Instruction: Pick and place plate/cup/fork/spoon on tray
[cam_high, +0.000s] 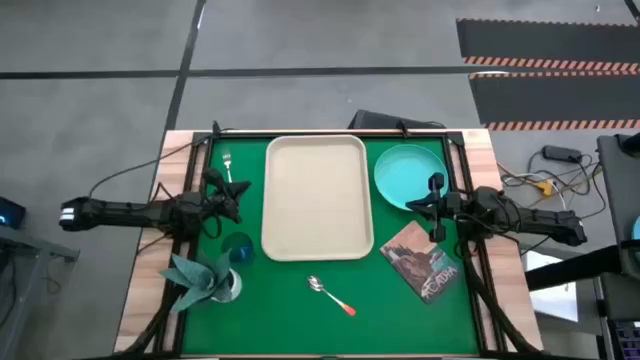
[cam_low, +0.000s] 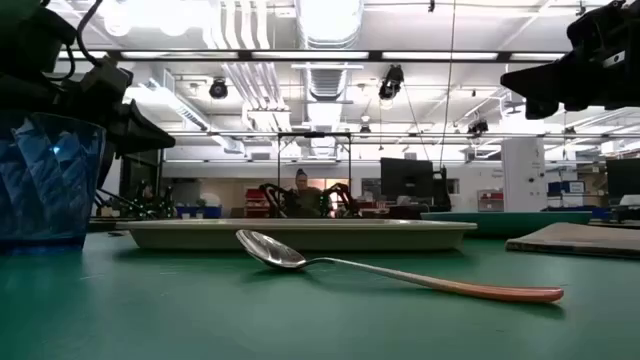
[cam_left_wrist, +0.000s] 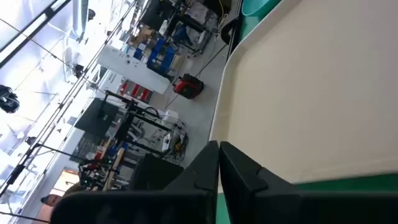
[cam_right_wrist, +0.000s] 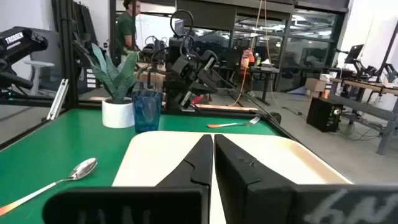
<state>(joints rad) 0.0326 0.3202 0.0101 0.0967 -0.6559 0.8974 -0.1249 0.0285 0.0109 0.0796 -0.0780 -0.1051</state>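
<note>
The beige tray (cam_high: 317, 197) lies mid-table. The turquoise plate (cam_high: 410, 176) rests flat at its right. The fork (cam_high: 229, 165) lies left of the tray at the far side. The dark-blue cup (cam_high: 238, 247) stands upright at the tray's near left corner. The spoon (cam_high: 330, 293) lies in front of the tray, bowl up (cam_low: 270, 250). My left gripper (cam_high: 238, 200) is shut and empty, raised between fork and cup. My right gripper (cam_high: 422, 205) is shut and empty, raised over the plate's near rim.
A brown picture-covered book (cam_high: 425, 262) lies near right of the tray. A white pot with a teal leafy plant (cam_high: 210, 280) stands at the near left, beside the cup. Cables run along the table's edges. A person shows far off in the room (cam_low: 300, 185).
</note>
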